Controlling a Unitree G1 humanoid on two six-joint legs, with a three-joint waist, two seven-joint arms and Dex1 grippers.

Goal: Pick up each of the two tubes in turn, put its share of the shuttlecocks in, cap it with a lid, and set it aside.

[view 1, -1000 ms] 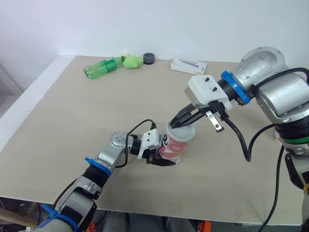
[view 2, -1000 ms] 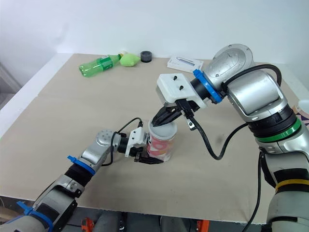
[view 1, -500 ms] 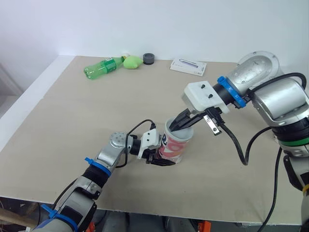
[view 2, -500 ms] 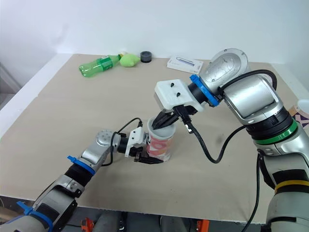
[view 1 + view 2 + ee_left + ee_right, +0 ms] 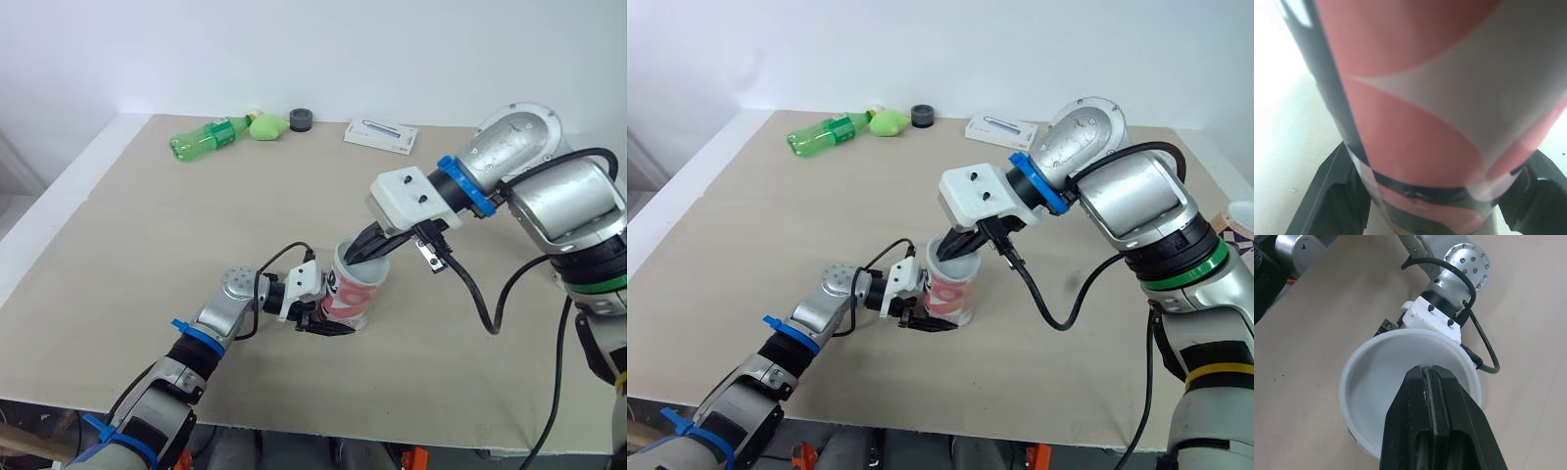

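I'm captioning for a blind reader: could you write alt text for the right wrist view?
The right gripper, its two black fingers pressed together, points into the open mouth of a tube on a beige table. The left arm meets the tube's far side.

Table stock by kind: six loose items, two grippers, one table.
Tube (image 5: pixel 353 297), pink and white, open-topped: 1. Green plastic bottle (image 5: pixel 206 135), lying down: 1. Lime-green lump (image 5: pixel 267 124): 1. Dark round cap (image 5: pixel 302 118): 1. Flat white box (image 5: pixel 381 134): 1. Patterned cylinder (image 5: pixel 1232 223) with a white rim, cut off at the right border, kind not certain: 1. Black two-fingered grippers: 2, namely left gripper (image 5: pixel 331 321) and right gripper (image 5: pixel 359 257). Beige table (image 5: pixel 147 225): 1.
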